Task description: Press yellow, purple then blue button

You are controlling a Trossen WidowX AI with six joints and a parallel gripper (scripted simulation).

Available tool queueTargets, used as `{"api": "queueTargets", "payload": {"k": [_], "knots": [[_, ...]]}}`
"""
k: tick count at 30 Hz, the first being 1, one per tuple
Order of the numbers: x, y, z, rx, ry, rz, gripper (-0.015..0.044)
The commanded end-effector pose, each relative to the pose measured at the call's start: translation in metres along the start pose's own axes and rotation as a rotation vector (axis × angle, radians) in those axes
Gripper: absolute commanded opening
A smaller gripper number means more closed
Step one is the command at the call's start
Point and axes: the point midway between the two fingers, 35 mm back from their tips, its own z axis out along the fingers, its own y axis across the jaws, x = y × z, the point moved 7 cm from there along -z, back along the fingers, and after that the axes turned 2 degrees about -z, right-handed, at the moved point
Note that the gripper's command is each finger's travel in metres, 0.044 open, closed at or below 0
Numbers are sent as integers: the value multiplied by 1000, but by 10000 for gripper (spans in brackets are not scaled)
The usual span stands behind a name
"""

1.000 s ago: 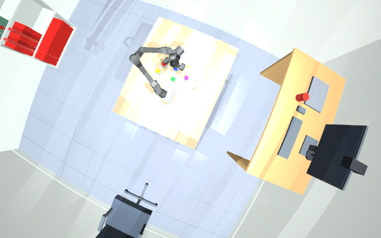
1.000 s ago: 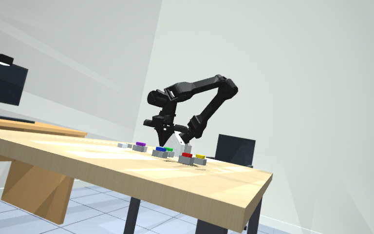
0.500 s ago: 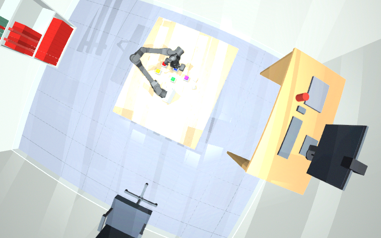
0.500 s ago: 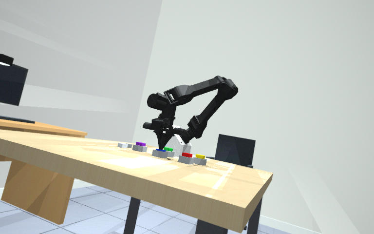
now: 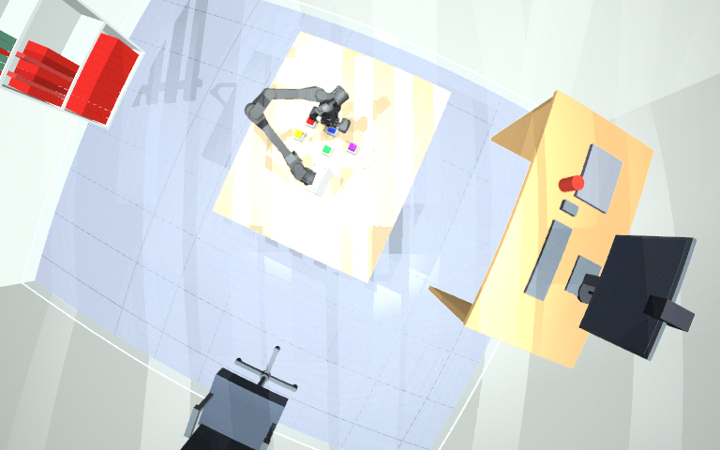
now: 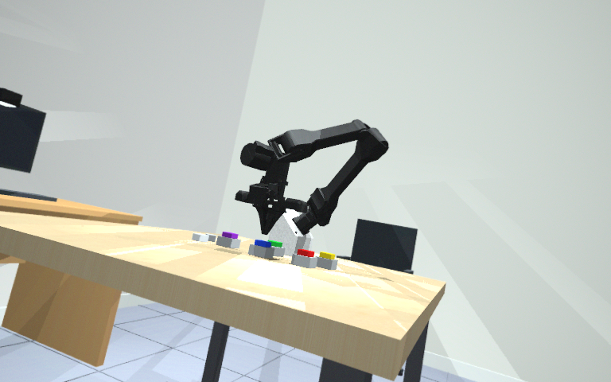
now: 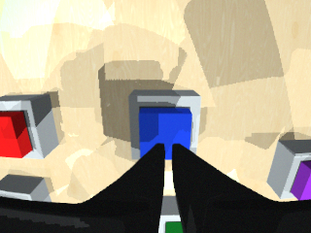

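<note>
The gripper is shut and empty, pointing down, its tips a little above the blue button. In the wrist view the tips overlap the near part of the blue cap, which stands raised in its grey housing. The purple button stands raised to one side. The yellow button is raised too; its cap is hidden in the wrist view. The fingertips are hidden in the top view.
The red button and green button stand near the blue one. Pale blocks lie beyond the purple button. The white arm base stands behind the buttons.
</note>
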Motion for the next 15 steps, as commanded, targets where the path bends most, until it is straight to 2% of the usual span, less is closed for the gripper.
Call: {"api": "queueTargets", "payload": {"k": [1, 4, 12, 15], "knots": [[0, 1, -9, 3, 0, -7, 20], [-3, 27, -18, 7, 1, -6, 99], [25, 160, -65, 2, 1, -6, 309], [34, 176, -71, -1, 1, -6, 387]]}}
